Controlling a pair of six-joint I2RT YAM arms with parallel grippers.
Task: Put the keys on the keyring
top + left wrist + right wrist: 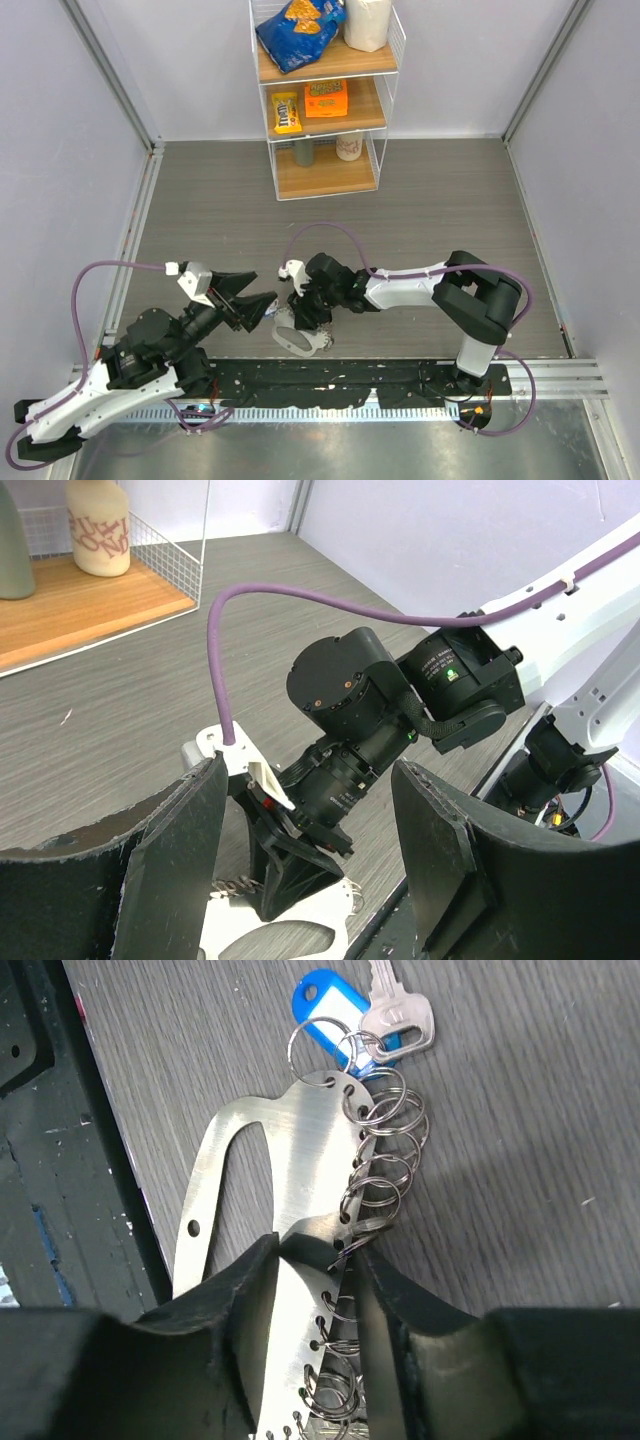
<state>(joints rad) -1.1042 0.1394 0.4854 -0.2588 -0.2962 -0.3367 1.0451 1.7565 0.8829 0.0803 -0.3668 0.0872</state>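
The keyring is a flat silvery metal plate [270,1160] lying on the grey table, with several split rings [385,1150] threaded through holes along one edge. A silver key [400,1020] and a blue plastic tag [320,1005] hang on the end ring. No other keys show. My right gripper [315,1260] points down on the plate [300,342], its fingers closed on either side of the ringed strip. My left gripper [262,305] is open and empty, just left of the right gripper [305,318]. In the left wrist view the plate [300,930] lies between the open fingers [175,870].
A white wire shelf rack [325,100] with snack packs and bottles stands at the back. A black mat [330,380] runs along the near edge. Grey walls close in left and right. A purple cable [215,630] loops above the right wrist.
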